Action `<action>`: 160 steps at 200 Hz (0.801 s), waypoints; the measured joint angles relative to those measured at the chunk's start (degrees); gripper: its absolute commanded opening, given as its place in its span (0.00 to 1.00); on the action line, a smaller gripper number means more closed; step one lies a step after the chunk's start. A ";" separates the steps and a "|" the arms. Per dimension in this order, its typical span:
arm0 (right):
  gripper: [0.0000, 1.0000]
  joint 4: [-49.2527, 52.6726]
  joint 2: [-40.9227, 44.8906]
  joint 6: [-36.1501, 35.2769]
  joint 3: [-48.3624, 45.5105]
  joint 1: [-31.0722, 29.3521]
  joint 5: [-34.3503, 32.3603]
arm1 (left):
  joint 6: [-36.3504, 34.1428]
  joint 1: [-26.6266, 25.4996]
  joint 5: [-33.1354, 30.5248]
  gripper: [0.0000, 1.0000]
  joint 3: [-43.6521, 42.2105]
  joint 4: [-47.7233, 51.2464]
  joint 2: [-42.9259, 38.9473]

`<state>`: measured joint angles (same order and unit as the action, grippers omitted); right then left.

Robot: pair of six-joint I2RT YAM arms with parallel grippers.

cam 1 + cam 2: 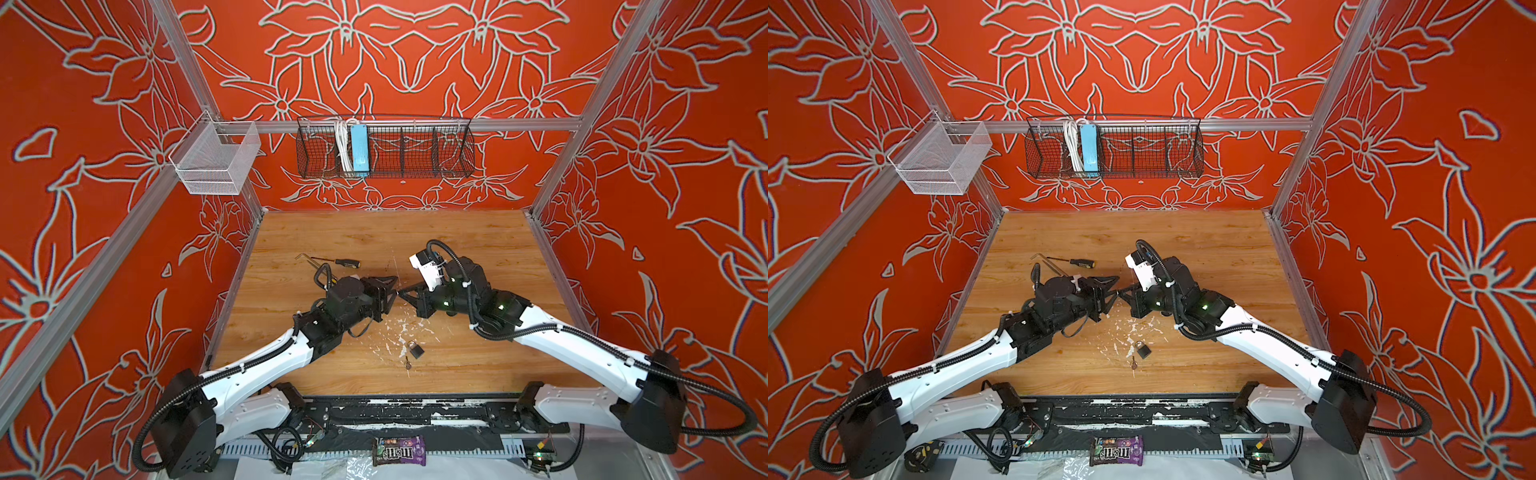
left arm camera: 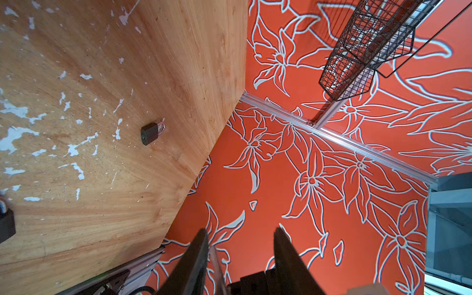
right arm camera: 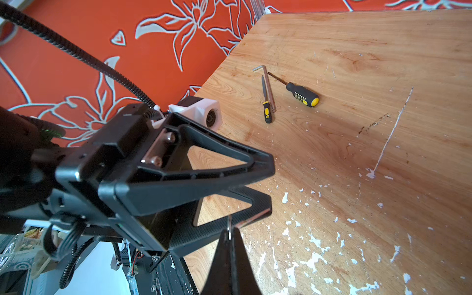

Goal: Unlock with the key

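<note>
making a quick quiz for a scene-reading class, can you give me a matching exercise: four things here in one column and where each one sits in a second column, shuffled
Things
1. padlock
2. screwdriver
3. blue power strip
4. candy bag

Places
A. in the black wire basket on the back wall
B. off the table, in front of the black rail at the arms' bases
C. on the table's far half, left of centre, beside a hex key
D. on the table's front half, among white flecks

Pairs: 1-D, 2-C, 3-A, 4-B
</note>
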<state>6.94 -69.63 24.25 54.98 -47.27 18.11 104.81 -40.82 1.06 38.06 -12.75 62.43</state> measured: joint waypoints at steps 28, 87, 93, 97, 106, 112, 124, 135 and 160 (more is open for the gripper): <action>0.00 -0.48 0.00 0.02 -0.20 -0.04 -0.07 | 0.15 -0.09 0.00 0.47 0.00 0.02 0.00; 0.00 -4.24 -2.80 0.00 0.44 -0.09 -0.07 | 0.72 -0.68 -0.02 0.54 0.00 -0.22 -0.02; 0.00 -4.66 -3.48 0.00 0.66 -0.09 -0.07 | 0.72 -0.74 -0.04 0.54 0.00 -0.22 -0.07; 0.00 -4.83 -3.85 -0.02 0.74 -0.11 -0.07 | 0.72 -0.76 -0.07 0.54 0.00 -0.22 -0.11; 0.00 -5.16 -4.42 -0.02 0.85 -0.11 -0.09 | 0.72 -0.81 -0.15 0.54 0.00 -0.20 -0.26; 0.00 -5.33 -4.66 -0.02 0.87 -0.11 -0.09 | 0.72 -0.81 -0.20 0.54 0.00 -0.17 -0.42; 0.00 -5.95 -5.07 -0.02 1.01 -0.13 -0.09 | 0.70 -0.83 -0.42 0.54 0.00 -0.17 -0.90; 0.00 -6.25 -5.42 -0.04 1.55 -0.22 -0.13 | 0.70 -0.81 -0.61 0.54 0.00 -0.17 -1.36; 0.00 -7.50 -6.19 -0.22 2.89 -0.48 -0.35 | 0.72 -0.81 -1.01 0.56 0.00 -0.20 -2.08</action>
<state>-0.56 -75.81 24.03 57.87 -47.75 17.76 105.54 -41.63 0.05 38.06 -12.95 60.36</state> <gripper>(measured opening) 0.041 0.550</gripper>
